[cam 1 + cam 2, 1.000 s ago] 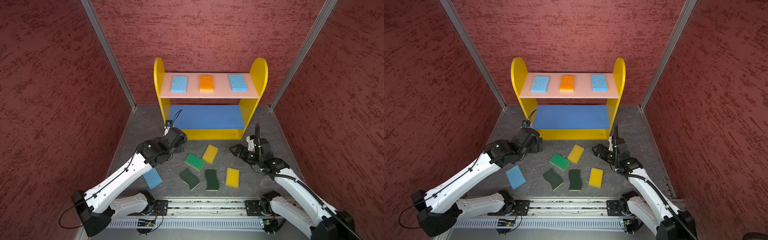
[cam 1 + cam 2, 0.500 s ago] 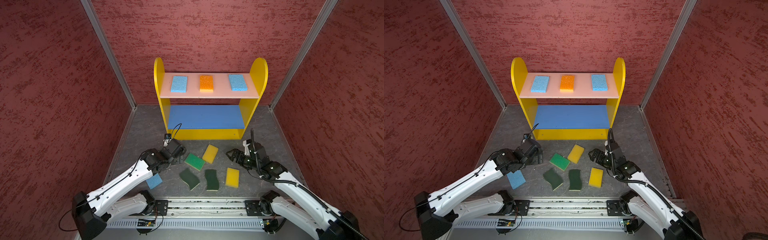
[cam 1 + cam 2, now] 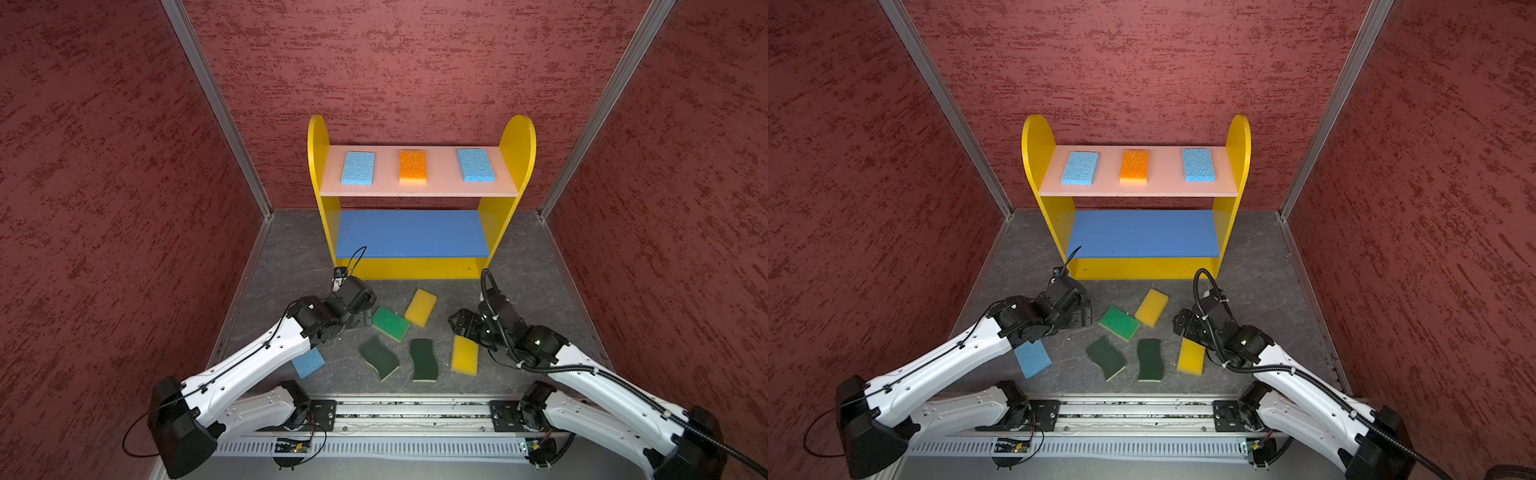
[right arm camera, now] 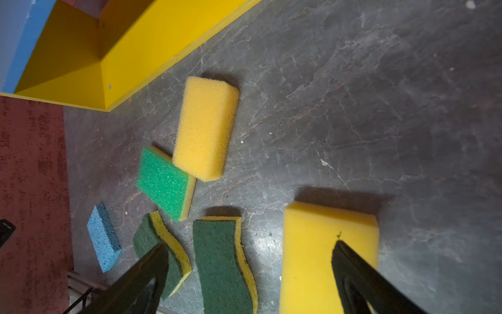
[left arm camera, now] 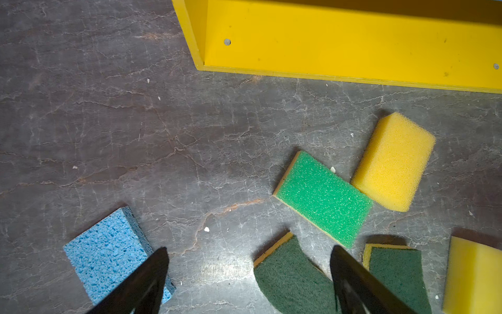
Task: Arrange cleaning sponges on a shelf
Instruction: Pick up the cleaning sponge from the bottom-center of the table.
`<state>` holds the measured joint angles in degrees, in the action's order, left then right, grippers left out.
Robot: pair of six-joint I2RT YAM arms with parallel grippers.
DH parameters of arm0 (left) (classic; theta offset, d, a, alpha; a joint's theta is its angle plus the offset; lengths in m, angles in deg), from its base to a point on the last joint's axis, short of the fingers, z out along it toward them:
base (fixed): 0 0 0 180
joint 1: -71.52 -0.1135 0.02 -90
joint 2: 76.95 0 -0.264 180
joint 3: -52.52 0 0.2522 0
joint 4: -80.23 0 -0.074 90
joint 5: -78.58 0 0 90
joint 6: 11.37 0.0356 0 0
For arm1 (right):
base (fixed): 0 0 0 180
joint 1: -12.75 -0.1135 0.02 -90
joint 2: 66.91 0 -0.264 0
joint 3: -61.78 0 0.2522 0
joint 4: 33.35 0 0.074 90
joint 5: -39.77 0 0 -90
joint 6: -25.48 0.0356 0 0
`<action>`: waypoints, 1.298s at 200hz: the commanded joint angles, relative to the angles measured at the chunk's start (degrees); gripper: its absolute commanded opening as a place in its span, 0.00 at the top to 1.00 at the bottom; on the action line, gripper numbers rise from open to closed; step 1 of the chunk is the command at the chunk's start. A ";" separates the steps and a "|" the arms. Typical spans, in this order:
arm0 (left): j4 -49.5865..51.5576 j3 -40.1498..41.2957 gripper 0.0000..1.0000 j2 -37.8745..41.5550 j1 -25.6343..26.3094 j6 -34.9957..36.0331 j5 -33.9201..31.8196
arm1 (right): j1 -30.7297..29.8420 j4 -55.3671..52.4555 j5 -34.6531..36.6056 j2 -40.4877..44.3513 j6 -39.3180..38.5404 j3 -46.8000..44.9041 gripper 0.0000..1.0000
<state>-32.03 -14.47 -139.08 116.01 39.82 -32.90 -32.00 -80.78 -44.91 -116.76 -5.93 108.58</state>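
Right gripper (image 4: 250, 244): jaws spread wide, empty, poised over the end of a yellow sponge (image 4: 312, 244) that lies flat by the table's near edge, right of centre. Left gripper (image 5: 248, 252): likewise wide apart and empty, low over the table (image 3: 291, 257) beside the bright green sponge (image 3: 390, 323). Its target cannot be told.

Also loose between the shelf front and the near edge:
- a second yellow sponge (image 3: 420, 307), touching the green one
- two dark green wavy sponges (image 3: 378, 357)
- a blue sponge (image 3: 308, 362), partly under the left arm

The shelf (image 3: 517, 149) stands at the far edge. Its pink top board (image 3: 440, 183) carries two blue sponges (image 3: 358, 168) and an orange sponge (image 3: 412, 166), evenly spaced. The blue middle board (image 3: 411, 232) is bare.

Assessment: the step in hand appears to be the right arm's pick of the yellow sponge. Recommend centring the jaws across its short width and descending squarely. Close only enough to hold the soft foam, then lift clear before carrying it to the middle board.
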 commanded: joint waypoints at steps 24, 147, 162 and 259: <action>-0.10 0.90 0.06 -0.11 0.03 -0.56 -0.40 | -9.84 -6.90 8.49 -2.29 10.41 2.06 0.05; -0.89 2.52 0.06 -0.19 -0.79 0.09 -0.01 | -22.79 -17.35 13.41 -8.07 26.70 2.88 0.01; -0.91 2.61 0.06 -0.03 -0.89 0.22 0.11 | -22.93 -17.84 13.55 -7.91 26.74 2.49 0.01; -0.52 2.56 0.06 0.34 -2.04 0.68 0.47 | -22.97 -11.94 10.49 -9.69 21.88 -1.41 0.01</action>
<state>-32.08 -11.69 -139.30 114.50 39.91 -32.64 -54.38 -94.42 -34.33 -125.96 17.04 107.59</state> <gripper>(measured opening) 0.943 0.987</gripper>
